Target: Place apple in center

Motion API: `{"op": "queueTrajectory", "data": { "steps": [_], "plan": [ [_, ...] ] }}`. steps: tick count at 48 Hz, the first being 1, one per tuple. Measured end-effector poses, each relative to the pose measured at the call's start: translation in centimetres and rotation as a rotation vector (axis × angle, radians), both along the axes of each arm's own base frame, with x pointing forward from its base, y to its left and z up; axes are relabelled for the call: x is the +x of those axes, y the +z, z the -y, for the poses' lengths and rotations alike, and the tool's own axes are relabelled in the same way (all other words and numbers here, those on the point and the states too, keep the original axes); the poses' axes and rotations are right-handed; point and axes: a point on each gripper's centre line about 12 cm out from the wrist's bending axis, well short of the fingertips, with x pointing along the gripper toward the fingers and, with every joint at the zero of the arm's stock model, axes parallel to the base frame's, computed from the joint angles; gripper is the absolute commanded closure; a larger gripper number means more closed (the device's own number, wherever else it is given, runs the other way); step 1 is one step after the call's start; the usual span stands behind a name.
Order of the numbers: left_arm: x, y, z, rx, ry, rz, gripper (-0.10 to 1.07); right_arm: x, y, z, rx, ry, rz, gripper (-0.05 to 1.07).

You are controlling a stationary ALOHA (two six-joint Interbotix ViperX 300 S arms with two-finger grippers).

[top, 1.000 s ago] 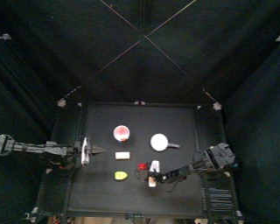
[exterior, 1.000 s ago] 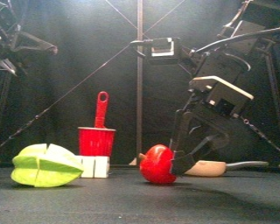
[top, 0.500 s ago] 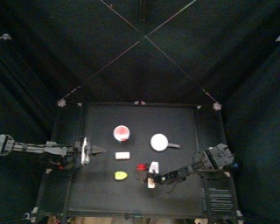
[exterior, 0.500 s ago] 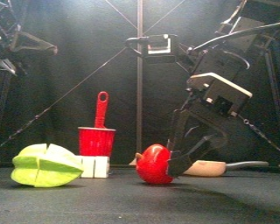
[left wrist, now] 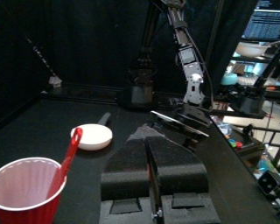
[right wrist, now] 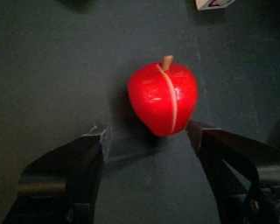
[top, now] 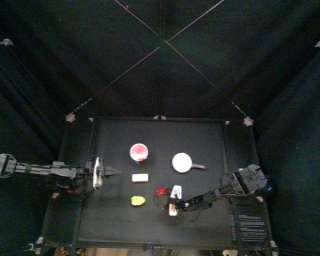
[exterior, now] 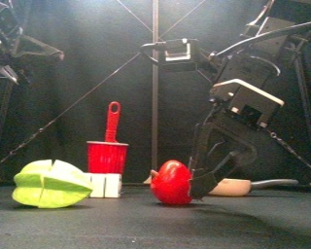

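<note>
Black curtains close off a small black tabletop (top: 210, 140), and nearest the front edge sit the yellow-green lump (exterior: 51, 184) at the left and the apple (exterior: 173, 183) toward the right, resting on its side on the bare surface, well short of the center (top: 160, 160). The right gripper (right wrist: 154, 150) is spread to its widest, holding nothing; in its wrist view the jaws stand on either side of the apple's lower half, the right one touching the skin. To do this step well, I judge it should sink until the jaws flank the fruit's widest part, then close evenly so the round body does not squirt sideways. Behind the lump stands a red cup (exterior: 108, 156) with a red stick in it. Farther back, the left gripper (left wrist: 153, 166) rests clenched at the left edge, grasping nothing.
</note>
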Motion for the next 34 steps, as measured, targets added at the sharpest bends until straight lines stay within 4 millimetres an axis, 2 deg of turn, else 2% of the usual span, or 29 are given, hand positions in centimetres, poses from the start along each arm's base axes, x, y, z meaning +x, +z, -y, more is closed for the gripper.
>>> {"op": "queueTrajectory", "data": {
  "steps": [21, 34],
  "plan": [
    [0.0, -0.1, 0.0, 0.0, -0.002, -0.003, 0.97, -0.3, 0.0, 0.2, -0.028, -0.021, -0.014, 0.04],
    [0.0, -0.1, 0.0, 0.0, 0.0, -0.003, 0.97, -0.8, 2.3, 0.8, -0.051, -0.032, 0.028, 0.04]
  ]
}}
